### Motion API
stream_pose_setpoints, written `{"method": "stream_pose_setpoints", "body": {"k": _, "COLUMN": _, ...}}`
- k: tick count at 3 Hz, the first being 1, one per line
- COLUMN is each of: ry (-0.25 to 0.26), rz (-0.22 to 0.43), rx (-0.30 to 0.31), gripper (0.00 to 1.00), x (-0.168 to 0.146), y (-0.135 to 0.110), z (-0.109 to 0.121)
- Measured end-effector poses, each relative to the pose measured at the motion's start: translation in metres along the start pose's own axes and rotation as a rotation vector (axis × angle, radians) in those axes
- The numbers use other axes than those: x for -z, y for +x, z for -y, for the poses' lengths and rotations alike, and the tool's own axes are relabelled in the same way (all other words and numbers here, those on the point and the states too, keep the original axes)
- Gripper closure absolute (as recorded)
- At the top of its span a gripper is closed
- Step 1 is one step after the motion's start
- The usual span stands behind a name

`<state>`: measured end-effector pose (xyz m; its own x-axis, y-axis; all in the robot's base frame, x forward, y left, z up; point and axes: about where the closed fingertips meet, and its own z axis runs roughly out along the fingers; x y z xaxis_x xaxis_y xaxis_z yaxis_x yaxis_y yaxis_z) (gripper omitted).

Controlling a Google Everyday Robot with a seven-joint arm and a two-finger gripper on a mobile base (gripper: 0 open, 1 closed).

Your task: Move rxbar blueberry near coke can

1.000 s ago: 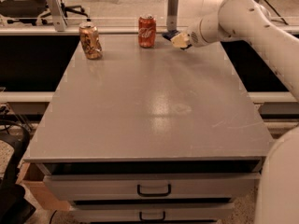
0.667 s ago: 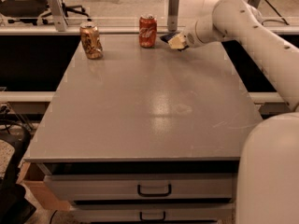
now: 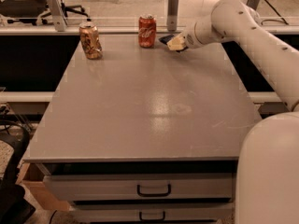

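Observation:
The coke can (image 3: 147, 31), red with white script, stands upright near the table's far edge. My gripper (image 3: 175, 43) is just to its right, low over the table, reached in from the right. It is opening around the rxbar blueberry (image 3: 165, 38). Only the bar's dark navy end shows, sticking out left toward the can; the rest is hidden by the fingers. A small gap separates the bar's end from the can.
A gold-brown patterned can (image 3: 90, 40) stands at the far left of the grey table (image 3: 149, 106). A rail with posts (image 3: 173, 3) runs behind the far edge. Drawers (image 3: 153, 189) sit under the front edge. My white arm and base fill the right side.
My gripper has moved a little left and down with the bar, closer to the coke can. The two cans have not moved.

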<state>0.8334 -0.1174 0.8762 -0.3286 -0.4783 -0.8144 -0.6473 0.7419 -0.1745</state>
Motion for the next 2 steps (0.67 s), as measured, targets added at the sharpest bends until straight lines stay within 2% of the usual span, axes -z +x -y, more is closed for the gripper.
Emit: {"method": "stream_pose_setpoints", "body": {"k": 2, "ry": -0.010, "rz": -0.004, "rx": 0.001, "gripper": 0.05, "x": -0.0063, "y": 0.0013, "z": -0.0045}}
